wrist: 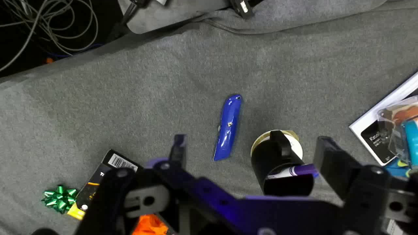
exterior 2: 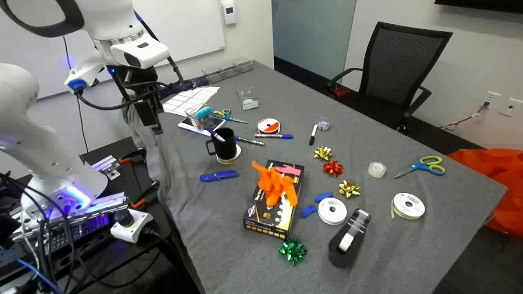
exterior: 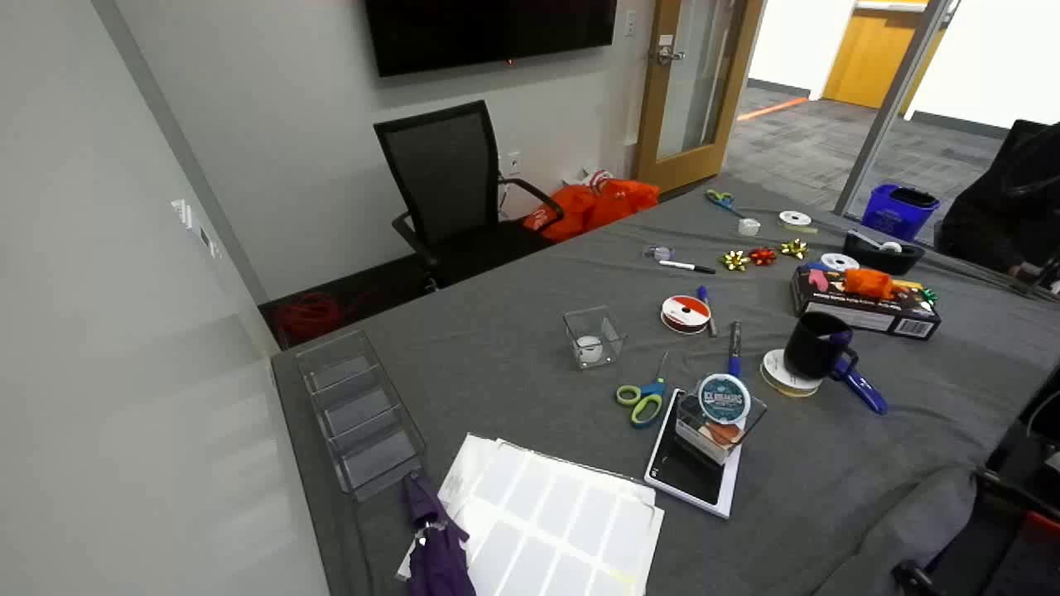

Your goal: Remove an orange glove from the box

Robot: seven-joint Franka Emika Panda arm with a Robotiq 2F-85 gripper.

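Grey tablecloth [exterior 2: 220, 245] fills an exterior view's middle. In the wrist view the gripper [wrist: 253, 144], fingers wide apart, hides much of the glove box [wrist: 98, 179] at lower left. In an exterior view a tape dispenser [exterior 2: 341, 253] stands lower right of that box; the orange glove [exterior 2: 276, 185] sits bunched on top, whether partly inside, unclear. A black mug [exterior 2: 226, 149] is upper left, a green bow [exterior 2: 293, 251] just below.

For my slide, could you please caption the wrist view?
Beyond the open black gripper: grey cloth, blue utility knife, black mug, partly hidden orange glove and black cardboard box.
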